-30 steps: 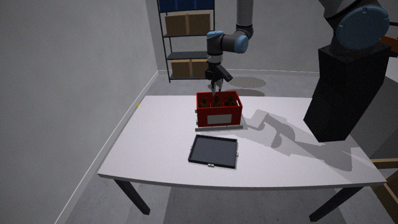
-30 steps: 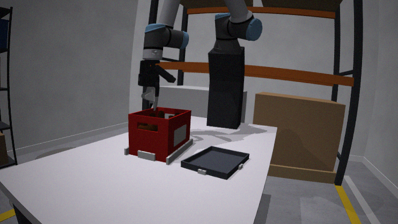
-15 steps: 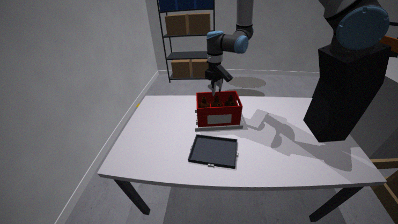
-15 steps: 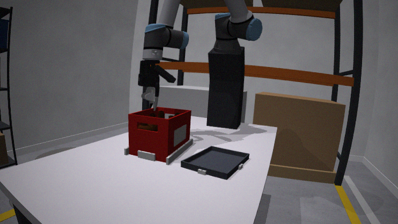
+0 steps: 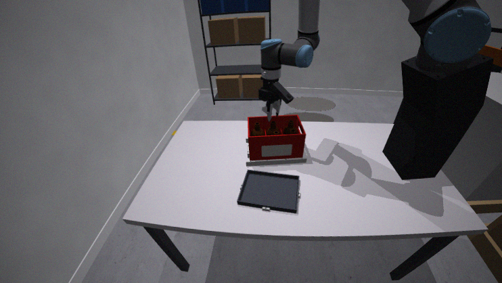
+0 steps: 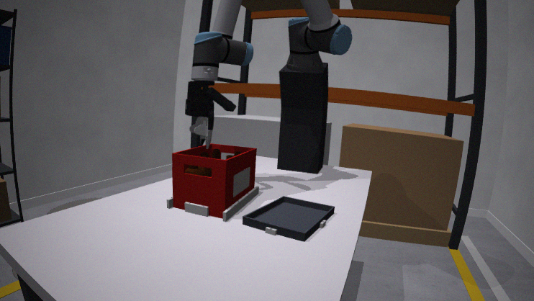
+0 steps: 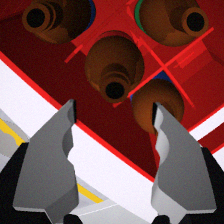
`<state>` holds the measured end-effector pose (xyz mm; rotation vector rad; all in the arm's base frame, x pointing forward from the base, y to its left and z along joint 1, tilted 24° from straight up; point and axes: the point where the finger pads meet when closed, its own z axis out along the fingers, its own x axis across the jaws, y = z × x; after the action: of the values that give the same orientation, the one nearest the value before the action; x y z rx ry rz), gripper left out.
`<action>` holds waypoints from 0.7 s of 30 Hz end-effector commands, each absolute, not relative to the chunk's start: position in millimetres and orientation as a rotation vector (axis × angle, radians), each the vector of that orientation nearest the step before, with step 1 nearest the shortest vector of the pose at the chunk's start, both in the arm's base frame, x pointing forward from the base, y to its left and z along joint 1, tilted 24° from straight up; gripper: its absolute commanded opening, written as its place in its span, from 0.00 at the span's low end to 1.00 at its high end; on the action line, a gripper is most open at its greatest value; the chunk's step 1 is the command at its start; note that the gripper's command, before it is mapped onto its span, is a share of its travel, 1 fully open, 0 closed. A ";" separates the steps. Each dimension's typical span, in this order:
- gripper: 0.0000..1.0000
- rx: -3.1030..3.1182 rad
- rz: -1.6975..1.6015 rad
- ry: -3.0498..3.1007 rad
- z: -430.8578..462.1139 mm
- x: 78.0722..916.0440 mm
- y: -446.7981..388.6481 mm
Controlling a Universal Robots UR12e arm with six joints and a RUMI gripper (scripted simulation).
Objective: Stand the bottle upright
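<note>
white table (image 5: 210, 158) (image 6: 130, 239) under the red crate (image 5: 253, 149) (image 6: 199, 190) (image 7: 100, 137), low grey stops round it, prob. to show any shove. my gripper (image 5: 273, 117) (image 6: 207, 146) (image 7: 114, 102)'s over it, jaws part-way apart w/ nothing between; bottles (image 5: 257, 131) (image 7: 114, 62) inside, tray (image 5: 268, 191) (image 6: 291, 217) bare, waiting.

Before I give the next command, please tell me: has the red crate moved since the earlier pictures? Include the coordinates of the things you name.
No. The red crate (image 5: 276, 149) (image 6: 199, 191) still stands in the same place against the gray strips (image 5: 276, 162) (image 6: 240, 203) at its base.
</note>
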<state>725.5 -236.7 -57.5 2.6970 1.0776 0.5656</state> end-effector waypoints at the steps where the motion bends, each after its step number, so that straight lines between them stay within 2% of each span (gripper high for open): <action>1: 0.38 2.696 0.566 1.077 -56.8 725.8 -236.9; 21: 0.38 2.696 0.566 1.077 -58.1 723.3 -233.6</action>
<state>723.4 -234.0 -58.5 2.6970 1.0776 0.5656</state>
